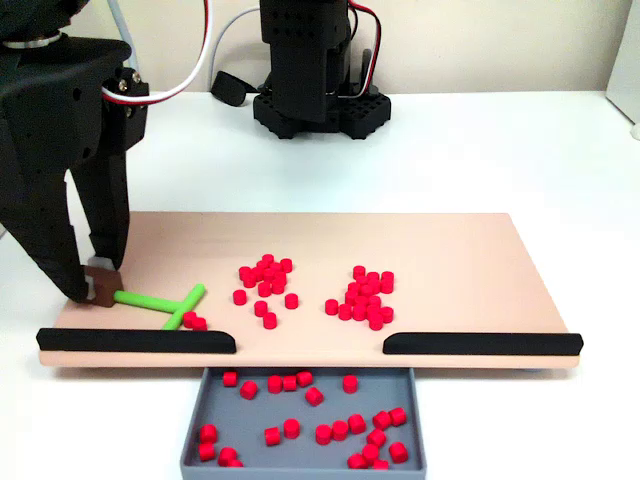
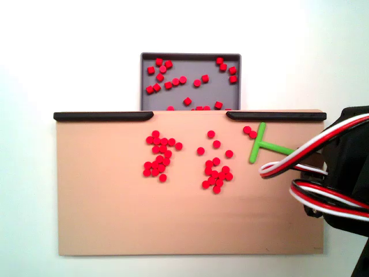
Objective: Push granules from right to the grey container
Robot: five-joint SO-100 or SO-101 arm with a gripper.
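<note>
Red granules lie on the tan board point(image 1: 470, 250) in two loose clusters, one near the middle point(image 1: 265, 285) and one to its right point(image 1: 365, 298). Two more point(image 1: 195, 320) touch the head of the green T-shaped pusher point(image 1: 165, 300). My gripper point(image 1: 95, 290) stands at the board's left end, shut on the tip of the pusher's stem. The grey container point(image 1: 300, 470) sits below the board's front gap and holds several granules point(image 1: 340, 430). In the fixed view from above, the container point(image 2: 190, 56) is at the top, the clusters point(image 2: 160, 156) point(image 2: 216, 173) are mid-board, and the pusher point(image 2: 259, 144) runs under my arm.
Two black rail strips point(image 1: 135, 340) point(image 1: 480, 343) line the board's front edge, leaving a gap over the container. The arm's base point(image 1: 315, 100) stands behind the board. Red, white and black cables point(image 2: 311, 150) cross the board's right end in the view from above.
</note>
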